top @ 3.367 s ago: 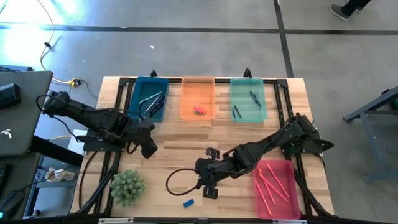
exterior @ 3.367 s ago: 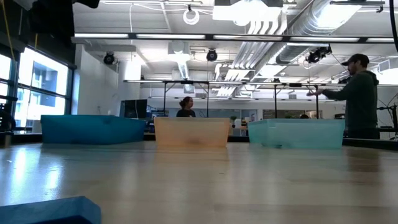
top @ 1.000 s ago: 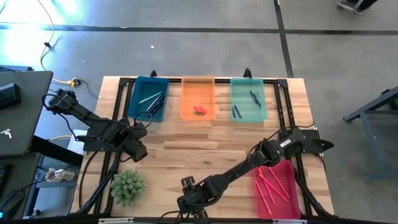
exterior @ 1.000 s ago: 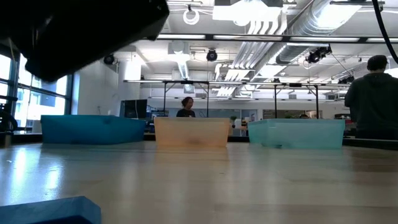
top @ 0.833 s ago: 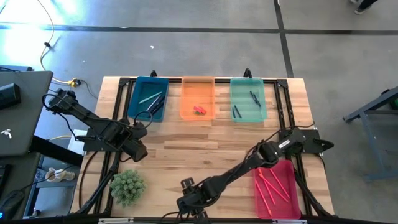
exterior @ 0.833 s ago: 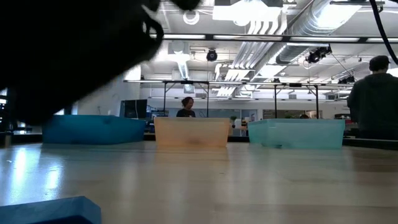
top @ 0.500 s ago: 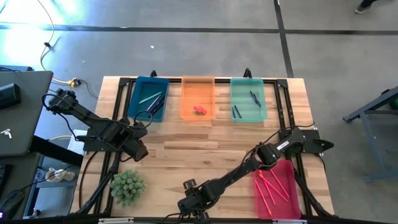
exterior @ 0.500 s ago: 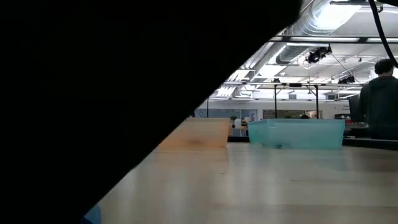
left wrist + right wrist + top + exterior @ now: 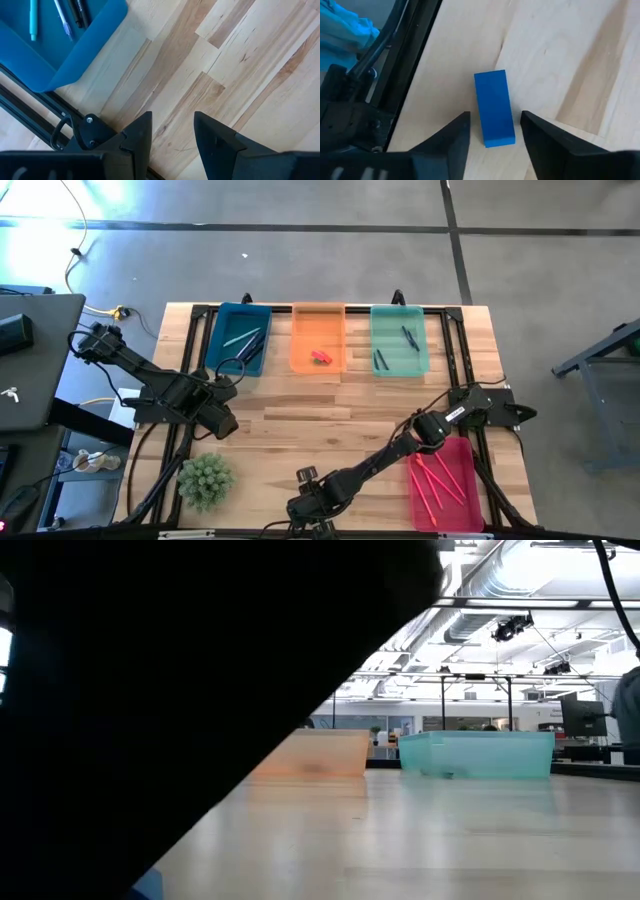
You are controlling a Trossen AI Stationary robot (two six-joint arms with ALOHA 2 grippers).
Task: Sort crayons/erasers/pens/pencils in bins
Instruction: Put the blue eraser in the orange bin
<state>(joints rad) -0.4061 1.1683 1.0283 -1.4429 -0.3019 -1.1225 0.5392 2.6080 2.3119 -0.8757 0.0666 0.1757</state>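
Note:
A blue eraser lies flat on the wood near the table's near edge. My right gripper stands over it, open and pointing down, one finger on either side of the eraser's nearer end with a small gap on both sides. In the high view this gripper hides the eraser; in the low view only a blue sliver shows beside the dark gripper. My left gripper hangs open over bare wood at the table's left. Blue, orange, teal and pink-red bins hold sorted items.
A red eraser lies in the orange bin, pens in the blue one, pink sticks in the pink-red one. A green spiky ball sits near the front left. Black frame rails run along the table's edges. A person stands beyond the table.
My right gripper has sunk toward the blue eraser at the near edge. In the low view its dark body has come down in front of the left half of the picture and covers nearly all of the eraser.

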